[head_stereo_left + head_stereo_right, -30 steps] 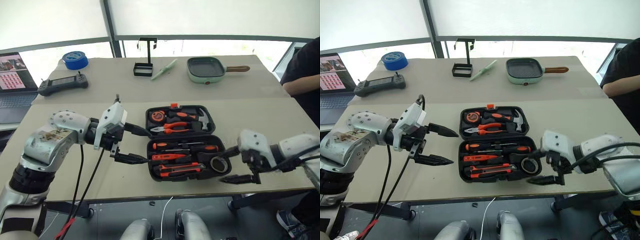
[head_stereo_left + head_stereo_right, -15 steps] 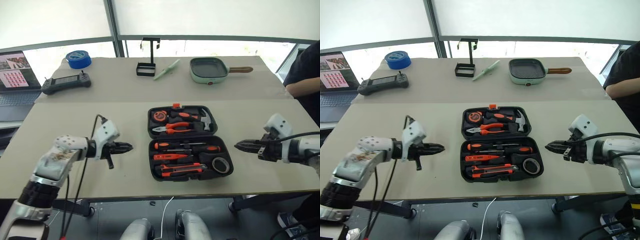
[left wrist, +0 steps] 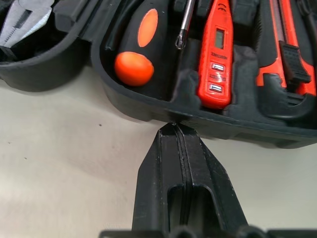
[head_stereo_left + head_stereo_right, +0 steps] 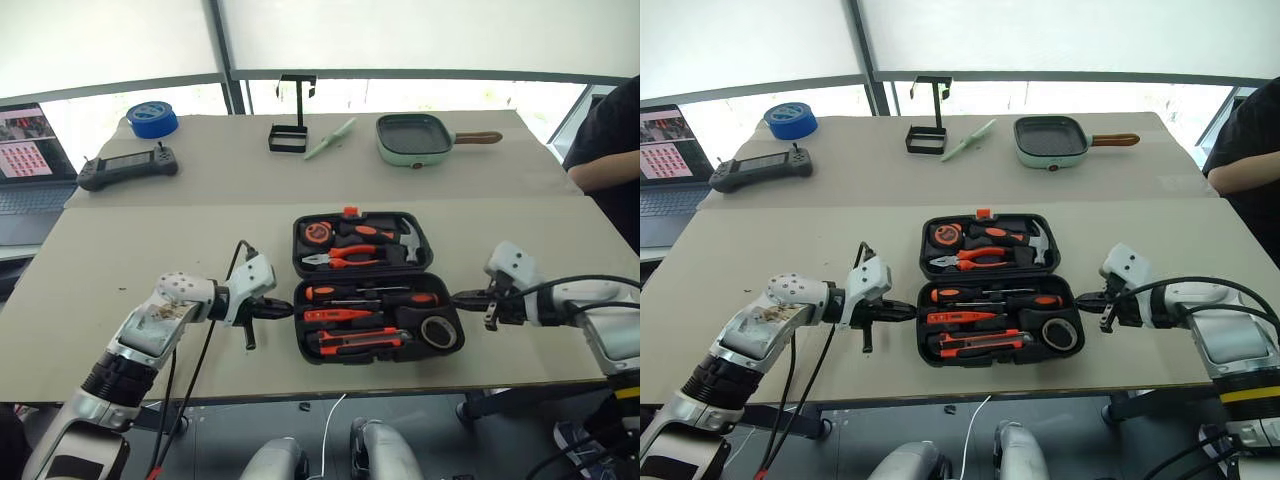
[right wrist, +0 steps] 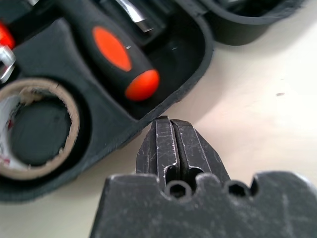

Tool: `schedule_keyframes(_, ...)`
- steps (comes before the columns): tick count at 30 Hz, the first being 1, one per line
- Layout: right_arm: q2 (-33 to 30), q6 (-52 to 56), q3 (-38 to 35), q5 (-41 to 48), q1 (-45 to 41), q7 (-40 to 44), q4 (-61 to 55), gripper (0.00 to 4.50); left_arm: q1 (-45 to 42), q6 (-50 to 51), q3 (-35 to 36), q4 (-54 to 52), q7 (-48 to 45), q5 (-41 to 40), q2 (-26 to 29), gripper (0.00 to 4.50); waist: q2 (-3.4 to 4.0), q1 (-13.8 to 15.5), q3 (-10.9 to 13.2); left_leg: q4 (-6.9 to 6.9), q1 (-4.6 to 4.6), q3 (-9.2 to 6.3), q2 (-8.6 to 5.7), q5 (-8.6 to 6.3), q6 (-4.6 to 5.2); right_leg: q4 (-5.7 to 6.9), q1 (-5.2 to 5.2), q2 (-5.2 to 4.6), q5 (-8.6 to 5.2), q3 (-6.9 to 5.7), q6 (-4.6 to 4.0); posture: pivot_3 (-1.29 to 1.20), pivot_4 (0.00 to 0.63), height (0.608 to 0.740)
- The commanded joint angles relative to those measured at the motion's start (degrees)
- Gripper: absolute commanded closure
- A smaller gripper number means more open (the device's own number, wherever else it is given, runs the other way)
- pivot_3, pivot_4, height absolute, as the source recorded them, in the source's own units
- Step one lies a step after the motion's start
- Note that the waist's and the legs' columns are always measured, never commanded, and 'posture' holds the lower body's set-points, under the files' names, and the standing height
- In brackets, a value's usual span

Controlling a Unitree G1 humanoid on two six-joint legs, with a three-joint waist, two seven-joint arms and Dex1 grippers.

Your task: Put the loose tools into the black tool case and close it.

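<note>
I am holding my left tool (image 4: 284,311) pressed shut and empty, its tip touching or almost touching the left wall of the case (image 4: 372,292). My right tool (image 4: 458,298) is also clamped shut on nothing, its tip just at the case's right wall. The case is lying open on the surface (image 4: 150,250), lid half farther from me. In the near half, two screwdrivers (image 4: 372,293) are sitting in their slots, with the tester (image 3: 217,49) beside them, the knife (image 4: 355,340) nearest me, and the tape roll (image 4: 437,329) at the right end. The lid half is carrying the pliers (image 4: 345,258), hammer (image 4: 400,238) and tape measure (image 4: 317,232).
</note>
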Motion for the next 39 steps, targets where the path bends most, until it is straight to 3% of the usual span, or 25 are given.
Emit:
schedule_keyframes(1, -0.5, -2.8, 0.1, 1.3, 2.8, 2.7, -6.7, 4.48, 0.7, -1.0, -0.6, -4.5, -3.7, -2.9, -0.5, 4.5, 0.0, 0.0, 0.0, 0.0, 0.0, 0.0, 0.0, 0.0, 0.0, 0.0, 0.0, 0.0, 0.0, 0.0, 0.0, 0.0, 0.15, 0.74)
schedule_keyframes(10, -2.2, -2.6, -4.5, 2.2, 14.2, 1.5, -15.2, 4.48, 4.6, -1.4, -1.2, -9.1, -7.1, -2.2, 2.6, 4.5, 0.0, 0.1, 0.0, 0.01, 0.0, -0.02, 0.0, 0.0, -0.01, 0.01, 0.01, 0.0, 0.0, 0.01, 0.0, 0.0, 0.15, 0.74)
schedule_keyframes(18, -1.8, -2.0, -9.3, -2.6, 20.4, -7.1, -13.2, 4.48, 7.3, -5.3, 2.1, -2.0, 0.7, 4.7, 4.9, 4.5, -0.09, 0.3, -0.1, 0.0, 0.1, -0.04, 0.01, -0.01, -0.01, 0.0, 0.13, 0.02, 0.0, 0.05, 0.0, 0.0, 0.15, 0.74)
schedule_keyframes(20, -2.4, 1.1, -12.8, -0.4, 19.6, -8.2, -11.7, 4.48, 7.2, -2.0, 5.1, 1.3, 3.0, 4.0, 5.9, 4.5, -0.15, 0.4, -0.1, 0.0, 0.22, -0.04, 0.01, -0.01, -0.01, 0.0, 0.24, 0.01, -0.01, 0.06, 0.01, 0.0, 0.15, 0.74)
schedule_keyframes(23, -2.9, 7.3, -17.1, 4.1, 16.0, -8.5, -9.9, 3.74, 4.4, 11.2, 11.7, 3.5, 4.5, -3.8, 5.1, 3.81, -0.15, 0.4, -0.1, 0.0, 0.24, -0.01, 0.01, -0.01, 0.01, 0.01, 0.25, 0.02, -0.01, 0.11, 0.02, 0.0, 0.15, 0.74)
schedule_keyframes(26, -1.4, 14.4, -17.8, 8.5, 8.2, -9.5, -7.5, 2.68, -2.5, 22.9, 15.7, 6.4, 7.1, -9.5, 2.3, 2.76, -0.19, 0.0, -0.1, -0.01, 0.23, 0.0, 0.03, 0.0, 0.02, 0.09, 0.18, 0.07, -0.01, 0.12, 0.01, 0.0, 0.15, 0.74)
schedule_keyframes(30, 3.0, 23.1, -14.0, 11.9, -3.7, -12.3, -4.0, 1.46, -11.3, 31.3, 16.7, 10.6, 12.8, -11.7, -4.1, 1.5, -0.23, 0.0, -0.1, 0.02, 0.17, 0.0, 0.04, 0.01, 0.03, 0.11, 0.17, 0.09, 0.02, 0.1, -0.02, 0.0, 0.15, 0.74)
schedule_keyframes(34, 5.8, 23.6, -8.2, 8.1, -10.6, -15.1, 0.5, 0.13, -17.0, 35.2, 15.6, 13.9, 18.1, -10.9, -9.3, 0.1, -0.23, 0.1, -0.1, 0.03, 0.0, -0.02, 0.02, 0.01, 0.03, 0.05, 0.06, 0.05, 0.04, 0.03, -0.02, 0.0, 0.15, 0.74)
schedule_keyframes(39, 9.5, 25.0, -3.6, 4.8, -18.0, -19.2, 8.5, 0.06, -18.8, 32.9, 11.9, 17.2, 21.2, -8.0, -12.3, 0.04, -0.22, -0.2, -0.1, 0.06, -0.12, 0.04, -0.08, 0.01, 0.02, 0.1, -0.04, -0.02, 0.09, -0.03, 0.04, 0.0, 0.15, 0.74)
